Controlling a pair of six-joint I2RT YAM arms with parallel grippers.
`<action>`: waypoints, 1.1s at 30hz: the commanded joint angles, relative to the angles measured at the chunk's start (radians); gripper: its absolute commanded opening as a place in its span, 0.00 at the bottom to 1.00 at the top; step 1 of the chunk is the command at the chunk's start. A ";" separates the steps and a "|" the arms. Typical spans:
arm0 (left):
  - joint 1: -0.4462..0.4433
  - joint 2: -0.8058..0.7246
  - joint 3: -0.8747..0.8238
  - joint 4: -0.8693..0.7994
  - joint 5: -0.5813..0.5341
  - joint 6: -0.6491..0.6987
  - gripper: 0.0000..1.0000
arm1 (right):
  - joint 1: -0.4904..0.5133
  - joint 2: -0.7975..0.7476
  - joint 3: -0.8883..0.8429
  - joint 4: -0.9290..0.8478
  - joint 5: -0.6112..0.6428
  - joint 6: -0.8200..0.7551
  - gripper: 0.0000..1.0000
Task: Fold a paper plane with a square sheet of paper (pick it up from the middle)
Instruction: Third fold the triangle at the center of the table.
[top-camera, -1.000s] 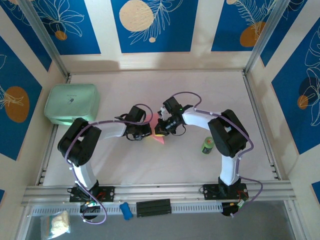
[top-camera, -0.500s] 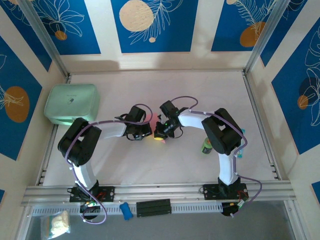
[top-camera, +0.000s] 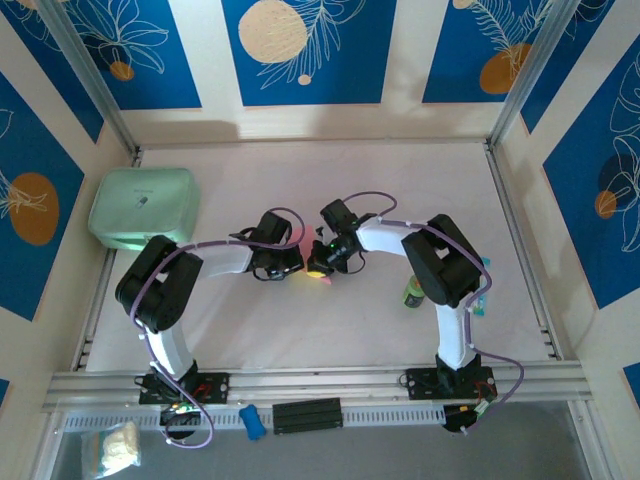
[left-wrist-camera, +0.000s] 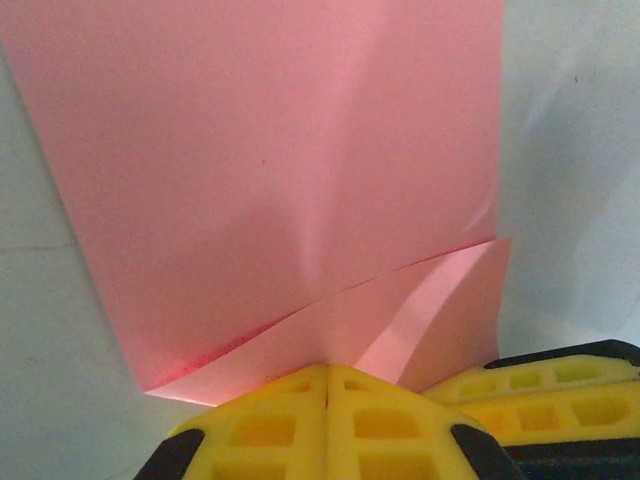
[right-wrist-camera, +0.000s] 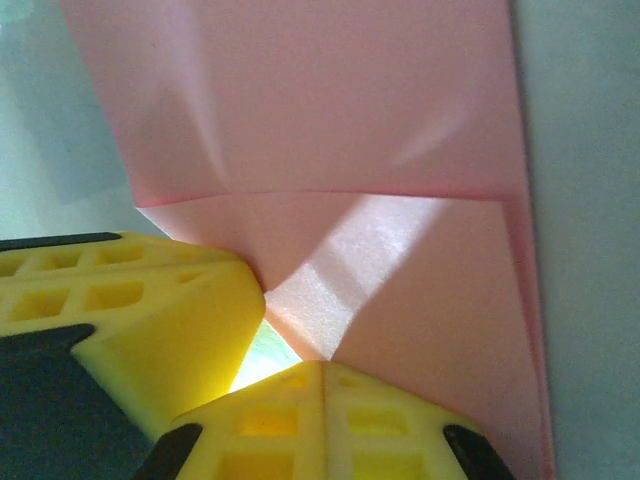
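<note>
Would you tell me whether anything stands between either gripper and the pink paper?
Nothing visible does: the left gripper and the right gripper are both shut on the folded edge of the pink paper, side by side.

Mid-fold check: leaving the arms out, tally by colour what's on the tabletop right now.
Green: 2 (mint case, small can)
Pink: 1 (sheet of paper, partly folded)
Light blue: 1 (item by the right arm)
Total: 4
</note>
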 joint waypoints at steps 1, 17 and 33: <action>0.005 0.034 -0.003 -0.069 -0.048 0.005 0.06 | -0.034 -0.027 -0.099 -0.049 -0.007 -0.034 0.00; 0.011 -0.040 0.066 -0.020 -0.003 0.004 0.17 | -0.100 -0.362 -0.273 -0.001 -0.006 -0.179 0.05; 0.076 -0.304 -0.175 0.119 -0.043 -0.179 0.61 | 0.012 -0.242 -0.108 0.056 0.177 -0.231 0.23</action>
